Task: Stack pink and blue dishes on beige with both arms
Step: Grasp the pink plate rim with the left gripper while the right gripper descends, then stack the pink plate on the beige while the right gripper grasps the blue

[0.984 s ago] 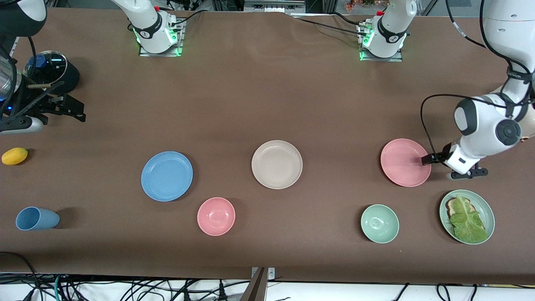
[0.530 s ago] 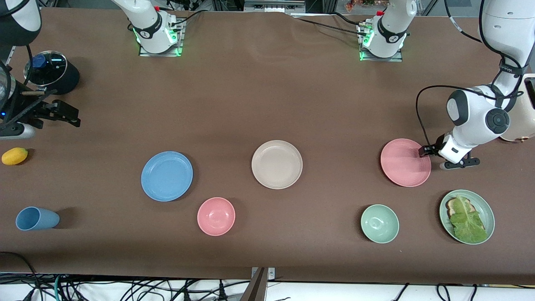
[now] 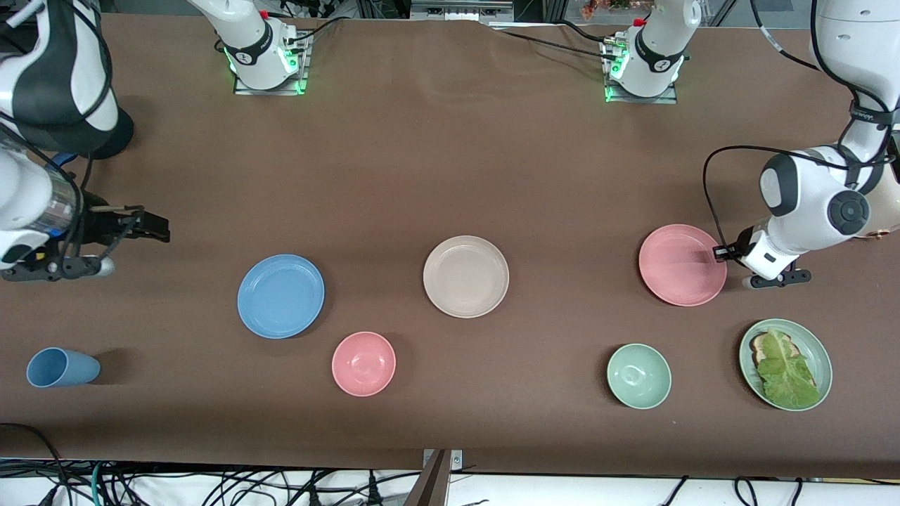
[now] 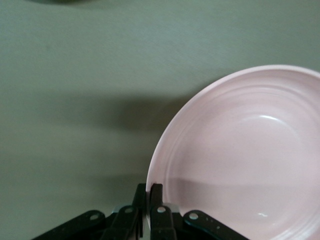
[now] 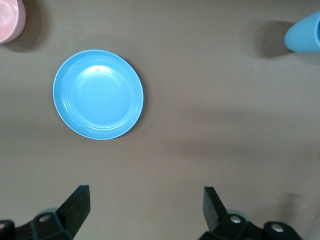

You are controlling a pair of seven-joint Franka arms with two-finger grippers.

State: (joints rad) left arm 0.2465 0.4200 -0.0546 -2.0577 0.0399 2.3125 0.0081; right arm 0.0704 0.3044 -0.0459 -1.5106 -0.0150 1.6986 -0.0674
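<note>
The pink plate (image 3: pixel 680 265) hangs slightly lifted near the left arm's end of the table, and my left gripper (image 3: pixel 718 254) is shut on its rim. In the left wrist view the black fingers (image 4: pixel 156 192) pinch the pink plate (image 4: pixel 240 155) at its edge. The blue plate (image 3: pixel 280 296) lies flat toward the right arm's end; the right wrist view shows the blue plate (image 5: pixel 98 94) ahead of my open right gripper (image 5: pixel 146 200). My right gripper (image 3: pixel 156 227) hovers over bare table beside the blue plate. The beige plate (image 3: pixel 465 275) sits mid-table, empty.
A small pink bowl (image 3: pixel 363 363) and a green bowl (image 3: pixel 638 376) sit nearer the front camera. A green plate with lettuce on toast (image 3: pixel 785 364) lies near the left gripper. A blue cup (image 3: pixel 60 367) lies on its side. A cream toaster (image 3: pixel 879 211) is mostly hidden by the left arm.
The left gripper has lifted the pink plate a little, shifting it up in view. The right arm swung down and toward the blue plate, now covering the yellow fruit and black pot.
</note>
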